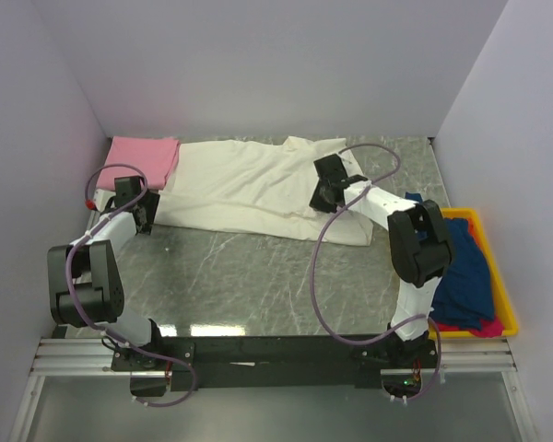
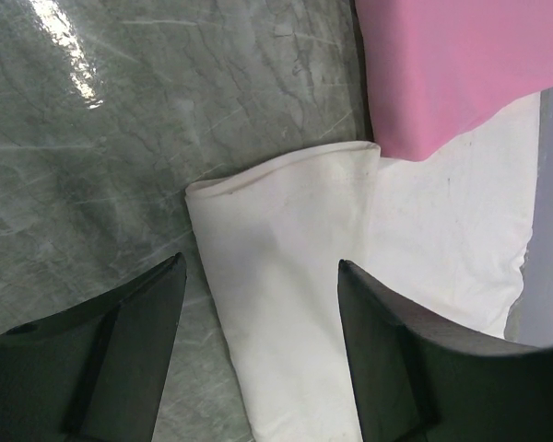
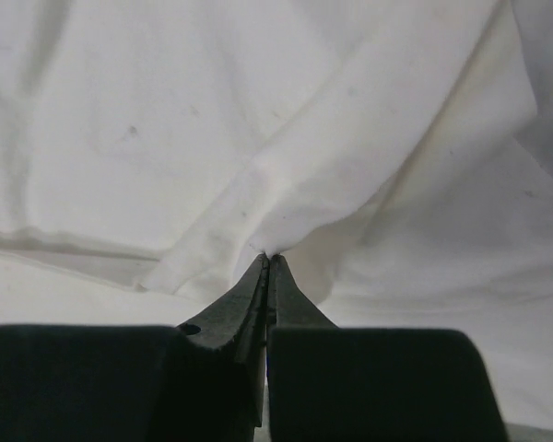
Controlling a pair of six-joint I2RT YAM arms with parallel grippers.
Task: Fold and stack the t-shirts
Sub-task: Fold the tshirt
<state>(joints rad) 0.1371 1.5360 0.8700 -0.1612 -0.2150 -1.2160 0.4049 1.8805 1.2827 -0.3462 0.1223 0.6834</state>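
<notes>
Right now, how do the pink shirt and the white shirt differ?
The pink shirt is folded compactly at the far left; the white shirt lies spread across the table. The right gripper is shut on the white shirt; nothing grips the pink shirt. The left gripper hangs open over the white shirt, not the pink shirt. Both lie on the table, touching.

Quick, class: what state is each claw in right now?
Left claw: open, holding nothing.
Right claw: closed on the cream-white t-shirt.

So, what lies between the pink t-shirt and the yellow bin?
The cream-white t-shirt, with the right gripper shut on it; seen in the top external view.
</notes>
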